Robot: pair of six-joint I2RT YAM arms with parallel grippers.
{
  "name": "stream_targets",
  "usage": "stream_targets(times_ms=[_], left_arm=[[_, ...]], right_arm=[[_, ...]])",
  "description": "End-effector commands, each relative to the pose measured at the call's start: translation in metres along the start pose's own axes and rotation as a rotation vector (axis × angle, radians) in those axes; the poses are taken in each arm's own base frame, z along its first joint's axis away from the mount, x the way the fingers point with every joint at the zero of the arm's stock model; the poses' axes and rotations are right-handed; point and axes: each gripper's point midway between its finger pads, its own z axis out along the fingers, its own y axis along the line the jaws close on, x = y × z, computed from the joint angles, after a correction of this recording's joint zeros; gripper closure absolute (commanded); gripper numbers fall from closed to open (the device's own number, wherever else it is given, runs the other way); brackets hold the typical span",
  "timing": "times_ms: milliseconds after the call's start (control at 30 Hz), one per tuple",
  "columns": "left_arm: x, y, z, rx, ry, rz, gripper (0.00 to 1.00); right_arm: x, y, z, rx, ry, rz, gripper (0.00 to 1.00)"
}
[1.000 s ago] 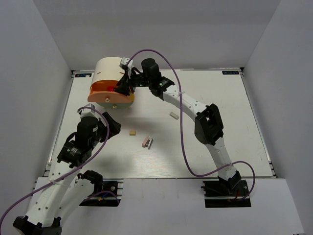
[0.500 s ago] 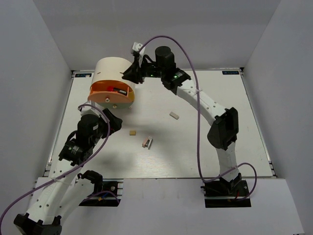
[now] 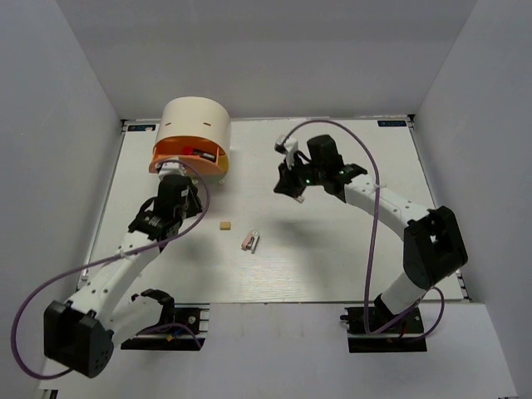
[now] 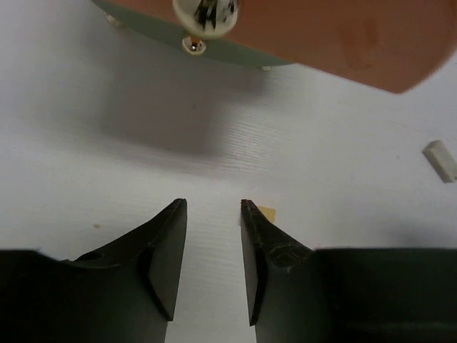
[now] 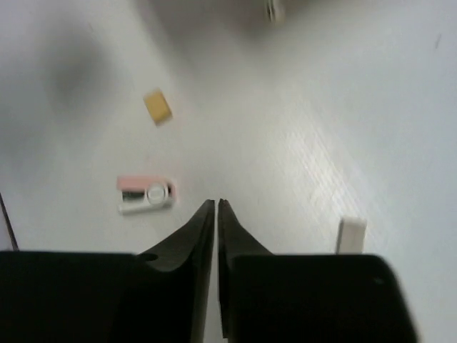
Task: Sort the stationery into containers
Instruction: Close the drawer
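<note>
Just ahead of left claw (image 4: 213,206): orange drawer tier (image 4: 321,36) of cream box (image 3: 195,125), pale knob (image 4: 206,11) beyond spread, empty fingers. Tan eraser (image 4: 267,212) peeks past one fingertip, grey eraser (image 4: 441,160) well off to side. Black markers (image 3: 195,150) lie in open drawer. Right claw (image 5: 216,202) pressed together, gripping nothing, over white table (image 3: 374,241). Pinkish-white clip (image 5: 146,194) near its tips, grey eraser on other side. Blue print (image 3: 391,123) at table's far edge too small to read. Grey walls (image 3: 75,100) around.

Matt grained white table (image 4: 107,150); glossy pale knob (image 4: 206,11); smooth orange drawer (image 4: 343,36)
</note>
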Motion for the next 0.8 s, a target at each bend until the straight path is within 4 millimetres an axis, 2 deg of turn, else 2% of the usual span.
stream_targets(times_ms=[0,33,67,133,167,200,233,333,533,667,733,767], left_arm=[[-0.050,-0.008,0.013,-0.031,-0.113,0.091,0.53],[-0.055,-0.009,0.019,-0.038,-0.117,0.096,0.50],[-0.065,-0.011,0.027,-0.045,-0.130,0.101,0.44],[-0.074,-0.013,0.035,-0.034,-0.141,0.093,0.33],[-0.079,-0.020,0.040,-0.021,-0.142,0.092,0.31],[-0.085,-0.023,0.043,0.000,-0.149,0.082,0.31],[-0.086,-0.026,0.045,0.013,-0.144,0.083,0.31],[-0.096,-0.026,0.052,0.026,-0.154,0.056,0.30],[-0.105,-0.026,0.061,0.039,-0.162,0.022,0.34],[-0.113,-0.025,0.064,0.048,-0.176,-0.010,0.34],[-0.110,-0.023,0.072,0.042,-0.161,-0.022,0.34],[-0.115,-0.027,0.070,0.061,-0.174,-0.024,0.35]], right_arm=[[0.013,-0.004,-0.027,0.067,0.006,-0.044,0.84],[0.017,-0.007,-0.030,0.083,0.011,-0.052,0.81],[0.034,-0.011,-0.036,0.100,0.034,-0.033,0.76],[0.048,-0.008,-0.042,0.108,0.050,-0.025,0.73],[0.054,-0.013,-0.046,0.121,0.058,-0.011,0.73],[0.056,-0.014,-0.049,0.126,0.057,-0.007,0.73],[0.066,-0.011,-0.052,0.123,0.068,0.000,0.73],[0.079,-0.013,-0.059,0.140,0.076,0.020,0.72],[0.092,-0.017,-0.067,0.151,0.084,0.047,0.72],[0.094,-0.018,-0.070,0.154,0.080,0.053,0.72],[0.096,-0.018,-0.071,0.154,0.080,0.059,0.72],[0.097,-0.019,-0.071,0.154,0.080,0.061,0.72]])
